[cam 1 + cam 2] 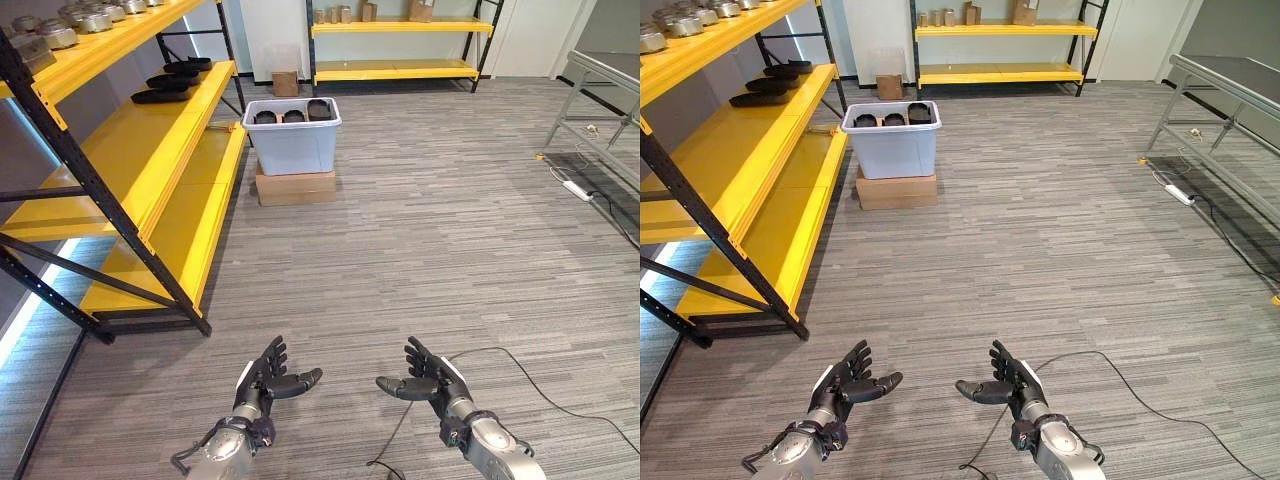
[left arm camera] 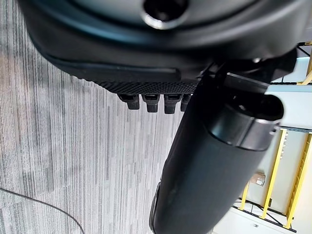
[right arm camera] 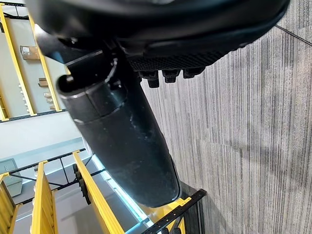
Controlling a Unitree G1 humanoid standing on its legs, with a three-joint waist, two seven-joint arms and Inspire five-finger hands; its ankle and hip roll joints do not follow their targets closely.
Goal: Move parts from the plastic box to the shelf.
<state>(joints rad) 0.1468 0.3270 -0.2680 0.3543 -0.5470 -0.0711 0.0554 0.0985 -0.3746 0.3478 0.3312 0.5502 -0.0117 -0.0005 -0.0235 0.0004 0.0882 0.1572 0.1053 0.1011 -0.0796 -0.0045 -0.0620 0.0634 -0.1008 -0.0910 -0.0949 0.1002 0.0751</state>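
1. Presently, the left hand and the right hand are held low over the grey carpet, palms facing each other, fingers extended and relaxed, thumbs pointing inward. Neither holds anything.
2. Well ahead of both hands stands the plastic box, pale grey-blue, resting on a flat cardboard carton.
3. Black parts sit in a row at the top of the box.
4. Just beside the box, on the robot's left, is the yellow shelf with a black frame. Its middle level carries further black parts; its top level carries metal cans.
5. A second yellow rack stands against the far wall, with a small carton on the floor near it.
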